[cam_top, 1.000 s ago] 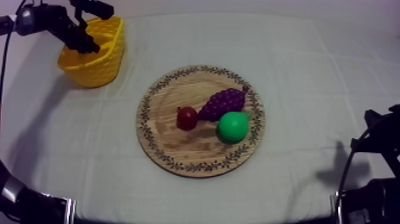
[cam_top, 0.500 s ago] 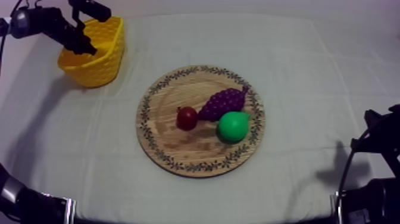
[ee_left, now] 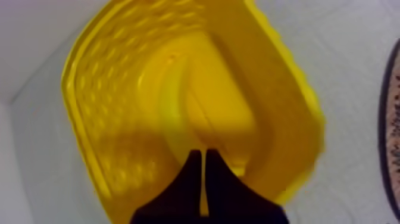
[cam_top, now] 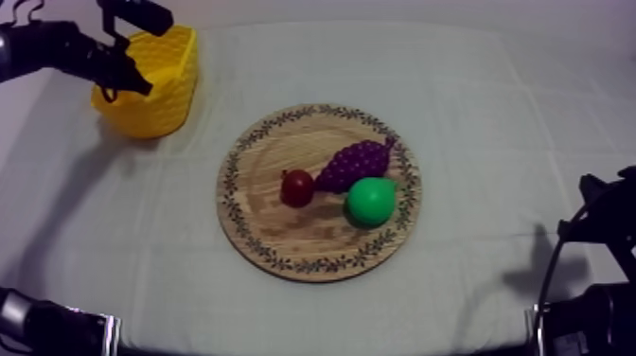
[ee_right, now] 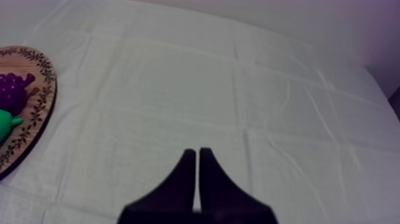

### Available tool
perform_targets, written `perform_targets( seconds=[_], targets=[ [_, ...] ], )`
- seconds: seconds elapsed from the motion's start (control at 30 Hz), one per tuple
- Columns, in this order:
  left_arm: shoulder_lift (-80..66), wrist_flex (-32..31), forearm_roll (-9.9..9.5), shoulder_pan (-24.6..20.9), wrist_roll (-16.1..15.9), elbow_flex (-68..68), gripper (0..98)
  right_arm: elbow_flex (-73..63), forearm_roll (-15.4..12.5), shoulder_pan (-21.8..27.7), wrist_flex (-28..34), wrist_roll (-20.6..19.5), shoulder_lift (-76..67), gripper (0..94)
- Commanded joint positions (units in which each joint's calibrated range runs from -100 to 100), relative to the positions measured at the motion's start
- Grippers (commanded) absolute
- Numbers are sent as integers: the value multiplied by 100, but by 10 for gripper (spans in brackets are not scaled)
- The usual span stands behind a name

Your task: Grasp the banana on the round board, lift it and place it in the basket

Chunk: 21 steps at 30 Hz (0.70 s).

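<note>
You have the wooden board [cam_top: 254, 227] at the middle of the table [cam_top: 492, 142]. On it, the bunch of grapes [cam_top: 352, 163] lies toward the far right. The small red fruit [cam_top: 297, 187] sits just left of its near end, and the pear [cam_top: 370, 201] sits just in front of the grapes, to the fruit's right. The basket [cam_top: 163, 109] stands well apart at the far left corner, with the banana [ee_left: 178, 101] lying inside it. Your left gripper [cam_top: 131, 83] hangs over the basket's left rim.
</note>
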Motion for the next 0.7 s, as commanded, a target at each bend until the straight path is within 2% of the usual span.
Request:
perform_targets(
  seconds=[0.0, 0.1, 0.2, 0.53, 0.67],
  targets=[
    [-1053, 277, -10, 60, 172, 492, 1, 2, 1, -1, 3, 1, -2, 3],
    [-1979, 741, -52, 181, 372, 947, 0, 2, 1, -1, 3, 1, -2, 3],
    [-2940, 903, -54, 238, 529, 1568, 0, 2, 1, -1, 3, 1, -2, 3],
    [-6316, 994, 385, 35, 493, 3820, 0, 2, 1, -1, 3, 1, -2, 3],
    [-7747, 1287, 423, -11, 555, 4413, 0, 2, 1, -1, 3, 1, -2, 3]
  ],
)
